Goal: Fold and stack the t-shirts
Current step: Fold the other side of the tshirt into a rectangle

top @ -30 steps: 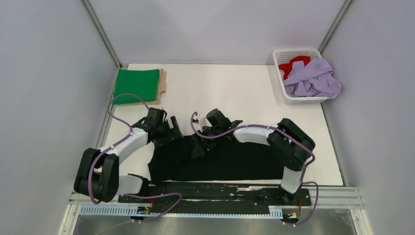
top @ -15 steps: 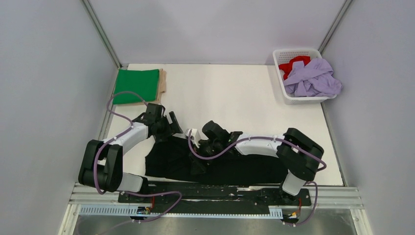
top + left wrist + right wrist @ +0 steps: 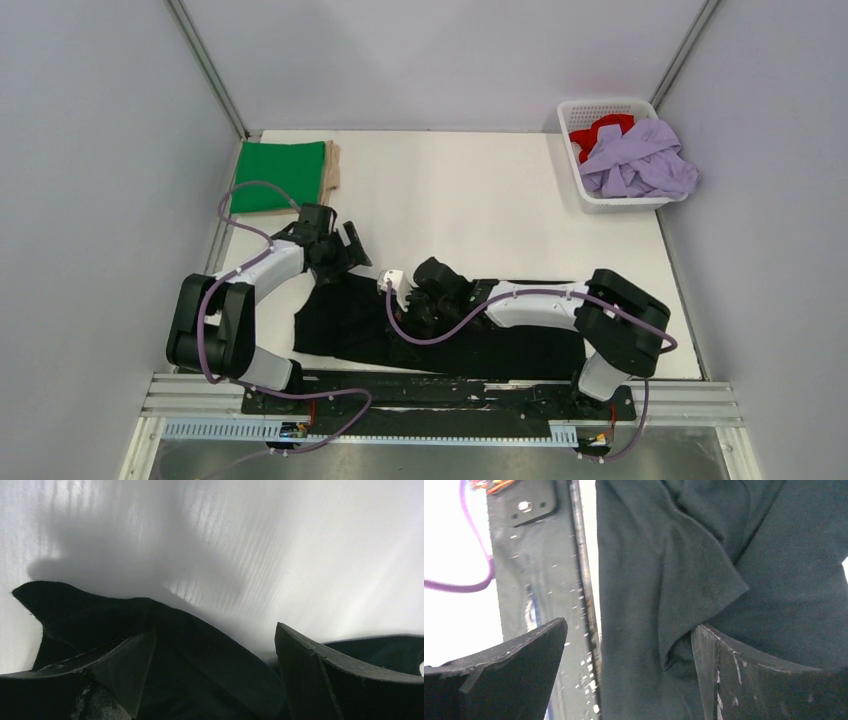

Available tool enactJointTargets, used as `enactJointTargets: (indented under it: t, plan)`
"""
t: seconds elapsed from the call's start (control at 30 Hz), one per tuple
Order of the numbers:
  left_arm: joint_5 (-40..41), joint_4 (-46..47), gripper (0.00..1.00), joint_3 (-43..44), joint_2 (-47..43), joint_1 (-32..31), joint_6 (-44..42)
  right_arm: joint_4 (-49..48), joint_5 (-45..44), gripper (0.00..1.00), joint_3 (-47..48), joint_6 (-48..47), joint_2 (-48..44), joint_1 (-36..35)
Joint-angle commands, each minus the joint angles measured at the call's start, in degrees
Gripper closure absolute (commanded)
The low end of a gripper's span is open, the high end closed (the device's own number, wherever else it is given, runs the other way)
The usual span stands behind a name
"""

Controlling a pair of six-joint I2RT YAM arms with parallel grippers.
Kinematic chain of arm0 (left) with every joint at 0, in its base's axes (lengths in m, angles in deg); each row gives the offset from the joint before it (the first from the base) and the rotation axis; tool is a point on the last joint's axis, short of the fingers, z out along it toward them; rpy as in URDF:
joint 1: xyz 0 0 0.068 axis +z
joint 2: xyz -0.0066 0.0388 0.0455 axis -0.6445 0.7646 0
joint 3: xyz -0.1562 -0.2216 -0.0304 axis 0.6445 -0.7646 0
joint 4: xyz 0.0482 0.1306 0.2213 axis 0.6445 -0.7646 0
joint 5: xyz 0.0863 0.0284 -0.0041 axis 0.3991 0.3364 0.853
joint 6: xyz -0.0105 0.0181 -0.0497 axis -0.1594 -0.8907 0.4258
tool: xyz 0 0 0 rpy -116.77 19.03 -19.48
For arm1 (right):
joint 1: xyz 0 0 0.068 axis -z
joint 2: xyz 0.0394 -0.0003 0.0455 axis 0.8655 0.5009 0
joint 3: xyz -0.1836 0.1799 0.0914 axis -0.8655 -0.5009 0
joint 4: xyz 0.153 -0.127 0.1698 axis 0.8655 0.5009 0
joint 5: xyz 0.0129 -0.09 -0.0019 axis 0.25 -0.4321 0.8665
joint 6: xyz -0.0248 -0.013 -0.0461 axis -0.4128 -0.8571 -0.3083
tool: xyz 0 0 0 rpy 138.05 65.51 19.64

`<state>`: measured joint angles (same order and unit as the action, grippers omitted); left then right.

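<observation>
Black t-shirt (image 3: 345,322) is spread along the near edge of the table (image 3: 480,200); both grippers are seen wide open, nothing clamped.
Its long axis is laid left to right. The left gripper (image 3: 350,252) is set at its far-left corner, the right gripper (image 3: 412,303) over its left-middle, where a sleeve fold lies loose between the fingers.

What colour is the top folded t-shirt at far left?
Green t-shirt, over a tan one; top external view shows it best.
</observation>
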<state>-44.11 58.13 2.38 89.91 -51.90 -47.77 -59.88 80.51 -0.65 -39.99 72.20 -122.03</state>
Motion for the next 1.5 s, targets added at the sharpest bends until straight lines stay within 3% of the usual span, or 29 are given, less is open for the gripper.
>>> enactJointTargets:
  t: [0.0,0.1,0.3,0.97,1.23,1.47]
  plan:
    - [8.0,0.0,0.04,1.5,1.1,1.7,-2.1,-2.0,-10.0,0.07,4.8,0.4,4.4,-0.2]
    - [8.5,-0.6,0.04,2.4,0.8,1.8,-1.7,-2.3,-17.4,0.06,8.0,2.5,7.0,0.7]
    - [10.3,-1.1,0.03,2.9,0.6,4.0,-1.6,-7.4,-16.7,0.05,7.4,5.0,4.6,1.9]
    - [7.3,0.6,0.03,3.6,1.4,6.2,-1.9,-8.4,-2.4,0.05,15.7,6.1,14.2,3.9]
    - [7.5,0.4,0.03,4.1,1.6,6.4,-2.1,-7.0,5.4,0.17,13.7,4.8,12.1,3.9]
    - [7.4,0.2,0.03,5.0,2.2,6.7,-2.4,-4.6,15.1,0.20,9.5,1.7,9.4,2.9]
